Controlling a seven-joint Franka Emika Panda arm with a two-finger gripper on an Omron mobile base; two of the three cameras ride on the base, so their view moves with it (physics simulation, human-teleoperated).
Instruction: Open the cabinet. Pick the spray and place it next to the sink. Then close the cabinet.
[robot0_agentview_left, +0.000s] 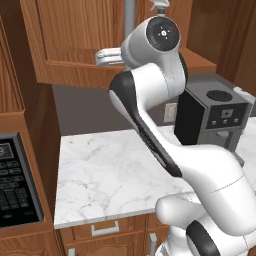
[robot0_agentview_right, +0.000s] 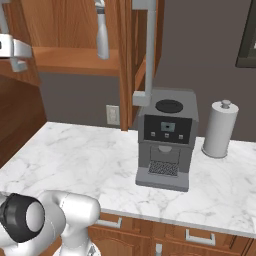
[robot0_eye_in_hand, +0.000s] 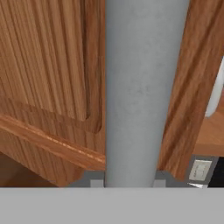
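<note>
White marble counter (robot0_agentview_right: 90, 150), coffee machine (robot0_agentview_right: 166, 142), paper towel roll (robot0_agentview_right: 221, 129), claw pinching cabinet handle (robot0_eye_in_hand: 142, 96)

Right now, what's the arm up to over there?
The arm has its hand shut on the grey bar handle of a cabinet door, which is swung partly open. The spray stands on the shelf inside, not yet picked. On the counter sit a coffee machine and a paper towel roll.
</note>
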